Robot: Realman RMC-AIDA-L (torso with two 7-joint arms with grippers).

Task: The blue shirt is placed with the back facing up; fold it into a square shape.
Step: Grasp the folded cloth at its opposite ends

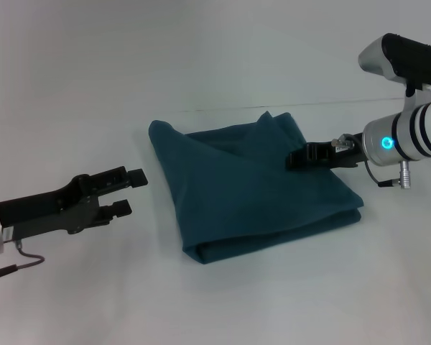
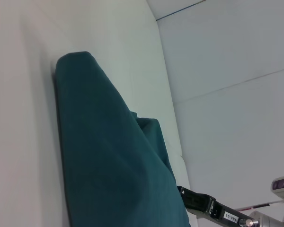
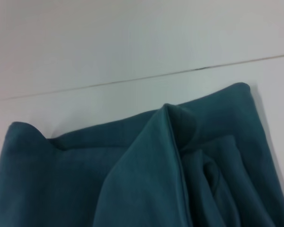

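The blue shirt (image 1: 251, 187) lies on the white table as a folded, roughly square bundle of several layers, with a raised fold near its far right corner. It also shows in the left wrist view (image 2: 104, 156) and the right wrist view (image 3: 146, 175). My left gripper (image 1: 129, 192) is open and holds nothing, a short way left of the shirt's left edge. Over the shirt's right part sits my right gripper (image 1: 299, 157), low over the cloth; it shows again in the left wrist view (image 2: 195, 199).
The white table (image 1: 79, 93) spreads all around the shirt. A thin seam line (image 1: 201, 109) runs across it just behind the shirt. A loose cable (image 1: 14, 267) hangs from my left arm.
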